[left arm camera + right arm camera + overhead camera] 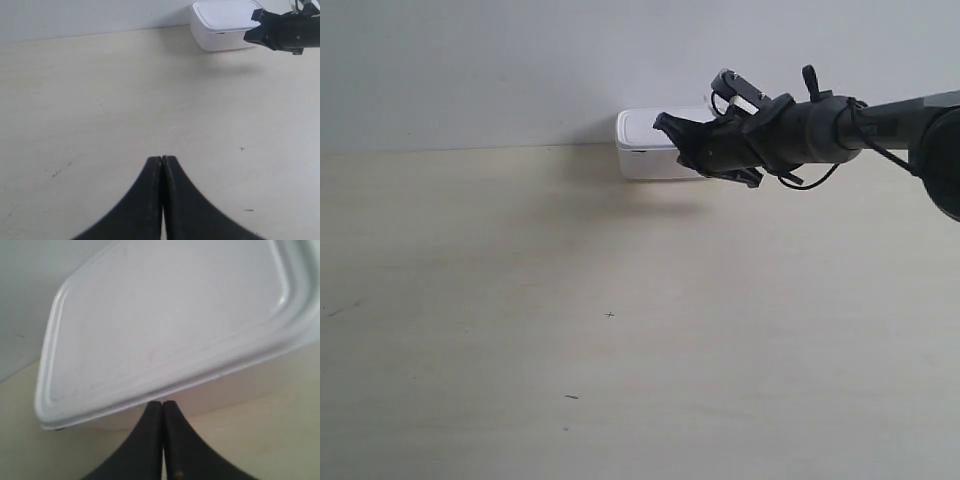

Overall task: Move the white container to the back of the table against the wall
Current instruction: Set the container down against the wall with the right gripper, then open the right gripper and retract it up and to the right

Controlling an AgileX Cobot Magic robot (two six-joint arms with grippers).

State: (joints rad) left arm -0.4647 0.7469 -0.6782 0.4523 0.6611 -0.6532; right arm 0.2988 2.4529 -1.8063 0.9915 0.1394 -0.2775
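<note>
The white container (pixel 645 146) stands at the back of the table (pixel 570 320), its far side at the wall (pixel 520 60). It also shows far off in the left wrist view, the container (pixel 225 22), and close up in the right wrist view, the container (pixel 165 325). My right gripper (pixel 663 122) is shut, its tips just in front of the box near the lid's rim; contact cannot be told. In its own view the right gripper (pixel 163 402) holds nothing. My left gripper (pixel 162 158) is shut and empty over bare table, far from the box.
The right arm (pixel 840 125) reaches in from the exterior view's right, above the back of the table. A few tiny dark specks (pixel 610 315) mark the table's surface. The left arm does not show in the exterior view.
</note>
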